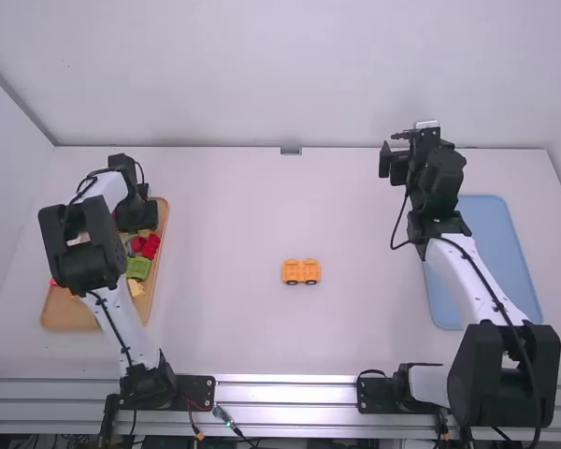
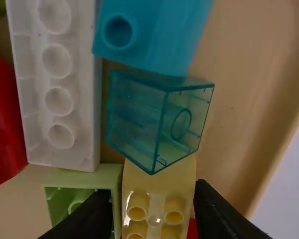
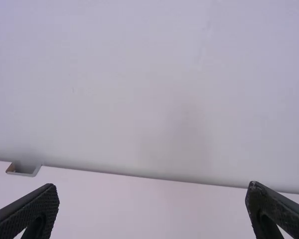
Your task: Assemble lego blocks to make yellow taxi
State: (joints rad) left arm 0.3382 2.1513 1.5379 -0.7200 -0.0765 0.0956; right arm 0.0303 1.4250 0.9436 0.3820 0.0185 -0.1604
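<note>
White wall (image 1: 262,75) behind white table (image 1: 215,215), perhaps faintly shadowed

We count one bench (image 1: 224,215), two arms (image 1: 472,281), one wooden tray (image 1: 65,316) and one blue tray (image 1: 503,243). On the bench we find one orange wheeled piece (image 1: 301,269). Over in the wooden tray we make out one white block (image 2: 57,89), one blue block (image 2: 149,37), one clear teal block (image 2: 134,117), one light green block (image 2: 84,174), one yellow block (image 2: 159,177) and at least two red pieces (image 2: 2,139).
</note>
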